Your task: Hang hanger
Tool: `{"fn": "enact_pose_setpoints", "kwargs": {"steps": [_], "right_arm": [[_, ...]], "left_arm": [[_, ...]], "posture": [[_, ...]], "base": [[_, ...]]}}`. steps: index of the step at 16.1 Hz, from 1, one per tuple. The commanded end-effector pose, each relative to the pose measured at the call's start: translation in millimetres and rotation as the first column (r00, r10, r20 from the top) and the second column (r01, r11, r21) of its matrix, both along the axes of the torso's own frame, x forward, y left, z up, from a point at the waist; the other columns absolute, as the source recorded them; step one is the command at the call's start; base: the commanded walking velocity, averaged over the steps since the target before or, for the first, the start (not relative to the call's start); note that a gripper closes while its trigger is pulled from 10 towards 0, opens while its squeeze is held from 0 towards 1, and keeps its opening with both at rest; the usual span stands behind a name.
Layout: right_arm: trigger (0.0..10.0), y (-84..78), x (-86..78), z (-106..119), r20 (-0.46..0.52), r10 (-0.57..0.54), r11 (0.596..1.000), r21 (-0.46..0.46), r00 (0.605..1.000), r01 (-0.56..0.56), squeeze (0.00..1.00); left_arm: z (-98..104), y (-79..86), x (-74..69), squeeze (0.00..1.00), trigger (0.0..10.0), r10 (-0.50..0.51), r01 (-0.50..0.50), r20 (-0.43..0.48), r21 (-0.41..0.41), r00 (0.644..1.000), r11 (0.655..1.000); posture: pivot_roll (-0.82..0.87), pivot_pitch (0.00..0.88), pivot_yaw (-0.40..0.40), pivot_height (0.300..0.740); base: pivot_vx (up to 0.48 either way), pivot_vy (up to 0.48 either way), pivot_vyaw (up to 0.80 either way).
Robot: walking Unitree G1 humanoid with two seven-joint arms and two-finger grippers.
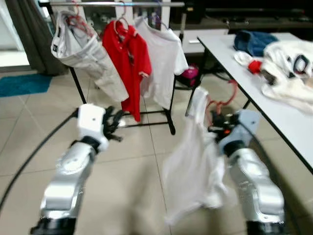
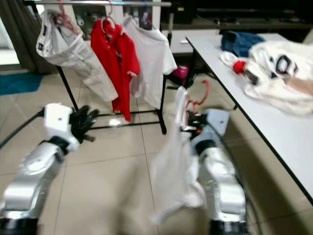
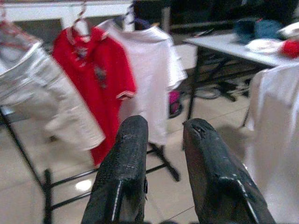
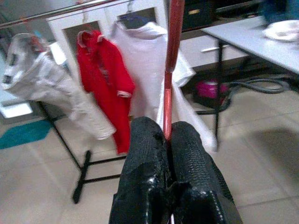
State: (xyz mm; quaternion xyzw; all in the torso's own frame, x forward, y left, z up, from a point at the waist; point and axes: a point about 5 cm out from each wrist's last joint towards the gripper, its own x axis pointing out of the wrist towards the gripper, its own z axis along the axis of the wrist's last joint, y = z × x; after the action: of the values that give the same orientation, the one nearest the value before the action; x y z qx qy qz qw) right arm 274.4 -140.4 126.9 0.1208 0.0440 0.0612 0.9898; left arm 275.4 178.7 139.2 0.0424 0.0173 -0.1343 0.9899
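Head views: the right gripper [image 1: 215,128] holds a red hanger [image 1: 226,100] with a white shirt [image 1: 193,161] draped below; the clothes rail [image 1: 117,4] lies ahead and to the left, running crosswise.

Left wrist view: the left gripper [image 3: 161,154] is empty, fingers parted, facing the rail.

Right wrist view: fingers [image 4: 145,158] clamp the hanger, which stands upright, pointing toward the rail.

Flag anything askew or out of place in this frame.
The pale trousers on the rack hang bunched and lopsided. Clothes lie heaped unfolded on the table. The right tool grips a red hanger with a white shirt.
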Motion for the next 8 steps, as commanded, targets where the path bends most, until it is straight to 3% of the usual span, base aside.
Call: {"fn": "enact_pose_setpoints", "kwargs": {"steps": [1, 3, 8], "right_arm": [[10.0, -1.7, -6.2, 4.5, 0.021, 0.000, 1.000, -0.024, 1.000, 0.000, 0.00], [10.0, 0.4, -11.5, 2.9, 0.034, 0.023, 0.999, -0.023, 0.999, -0.022, 0.00], [10.0, 8.8, -4.9, 10.2, 0.080, 0.088, 0.996, 0.009, 0.993, -0.089, 0.00]], "left_arm": [[-2.4, -4.0, -2.6, 0.00, 10.0, -0.015, 0.015, -0.013, -0.009, 1.000, 1.000], [-7.0, -4.6, -6.0, 0.00, 10.0, -0.011, 0.011, -0.025, -0.010, 1.000, 1.000], [-8.0, -0.5, -11.9, 0.00, 10.0, 0.032, -0.033, -0.026, -0.007, 0.999, 0.999]], "posture": [[-0.06, 0.000, 0.011, 0.740], [-0.05, 0.000, 0.002, 0.740], [-0.01, 0.000, -0.036, 0.740]], "base": [[0.330, 0.000, 0.00], [0.334, 0.000, 0.00], [0.334, 0.000, 0.00]]}}
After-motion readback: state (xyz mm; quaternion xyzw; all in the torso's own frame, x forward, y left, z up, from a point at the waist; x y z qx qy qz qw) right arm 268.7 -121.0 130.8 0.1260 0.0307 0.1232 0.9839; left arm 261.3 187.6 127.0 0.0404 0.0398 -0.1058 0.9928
